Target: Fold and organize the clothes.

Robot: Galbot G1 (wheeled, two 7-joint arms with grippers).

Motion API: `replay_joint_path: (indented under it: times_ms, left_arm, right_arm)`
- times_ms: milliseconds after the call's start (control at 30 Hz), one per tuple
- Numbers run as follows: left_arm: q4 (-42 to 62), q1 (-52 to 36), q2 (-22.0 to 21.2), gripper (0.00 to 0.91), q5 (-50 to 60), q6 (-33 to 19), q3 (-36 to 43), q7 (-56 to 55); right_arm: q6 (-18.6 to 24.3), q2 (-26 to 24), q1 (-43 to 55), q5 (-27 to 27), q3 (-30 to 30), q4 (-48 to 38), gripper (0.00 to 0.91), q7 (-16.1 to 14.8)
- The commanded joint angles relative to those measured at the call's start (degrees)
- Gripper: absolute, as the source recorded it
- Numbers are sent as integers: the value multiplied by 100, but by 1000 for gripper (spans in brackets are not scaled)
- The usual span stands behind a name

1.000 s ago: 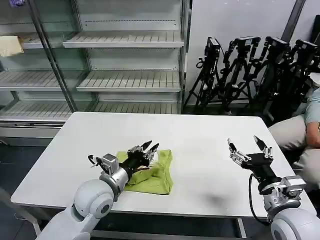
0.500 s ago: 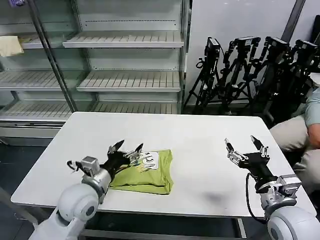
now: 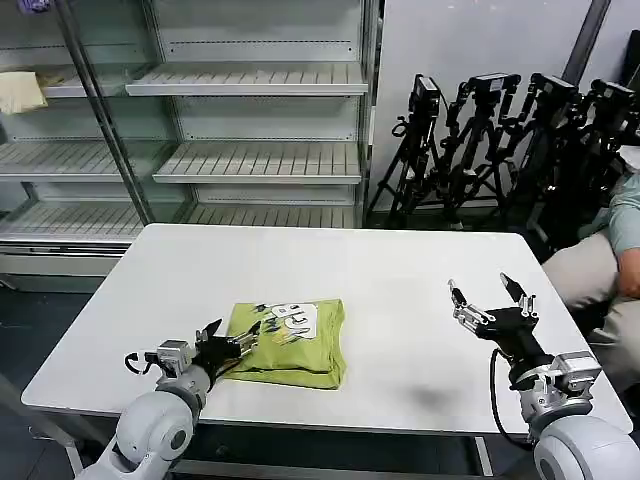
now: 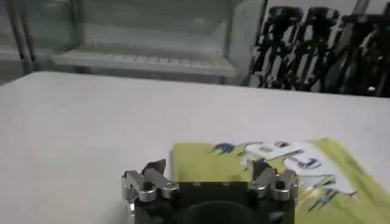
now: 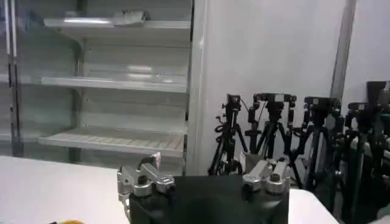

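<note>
1. Head view showed the left claw [image 3: 228, 343] low over the near left part of the white worktop [image 3: 400, 270], its dark fingers spread apart and gripping nothing, tips just at the left edge of the T-shirt [image 3: 288, 343].
2. Seen from the left wrist, that claw's metal knuckles [image 4: 210, 184] sat in the foreground with the lime fabric [image 4: 329, 176] lying flat on the worktop just beyond them.
3. The T-shirt lay folded into a rough rectangle on the near left-centre of the worktop, and it carried a white and dark printed design on its upper face, contrary to a plain shirt.
4. The right claw [image 3: 491, 301] hovered above the near right part of the worktop, well apart from the T-shirt, its two fingers pointing up and spread wide, empty.
5. From the right wrist, that claw's base [image 5: 204, 182] showed with the shelving unit [image 5: 116, 85] and a row of black tripods [image 5: 292, 140] behind it.
6. Behind the worktop in the head view stood the glass-fronted shelving unit [image 3: 250, 130] with bare shelves, and a pale cream cloth [image 3: 20, 92] lay on a shelf at far left.
7. Black tripods [image 3: 510, 140] were clustered against the wall at the right rear.
</note>
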Motion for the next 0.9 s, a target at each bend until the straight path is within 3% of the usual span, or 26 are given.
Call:
replay_joint_path:
  times_ms: [33, 67, 100, 133, 167, 900]
  left_arm:
    - [185, 173, -38, 907, -138, 56, -69, -413]
    - [157, 171, -38, 232, -243, 56, -72, -432]
    - [114, 174, -30, 81, -349, 53, -70, -436]
    - [96, 179, -33, 81, -405, 50, -71, -427]
    - [80, 182, -40, 10, -423, 50, -74, -421]
    - [2, 195, -218, 10, -341, 49, 27, -444]
  right_arm:
    - [1, 9, -15, -26, -33, 42, 907, -4]
    - [4, 13, -26, -39, -35, 45, 907, -15]
    - [11, 16, -49, -56, -34, 44, 907, -28]
    - [15, 18, -66, -68, -35, 44, 907, -31]
    - [16, 19, -77, -74, -37, 41, 907, -36]
    - [43, 25, -126, -38, -67, 98, 907, -69]
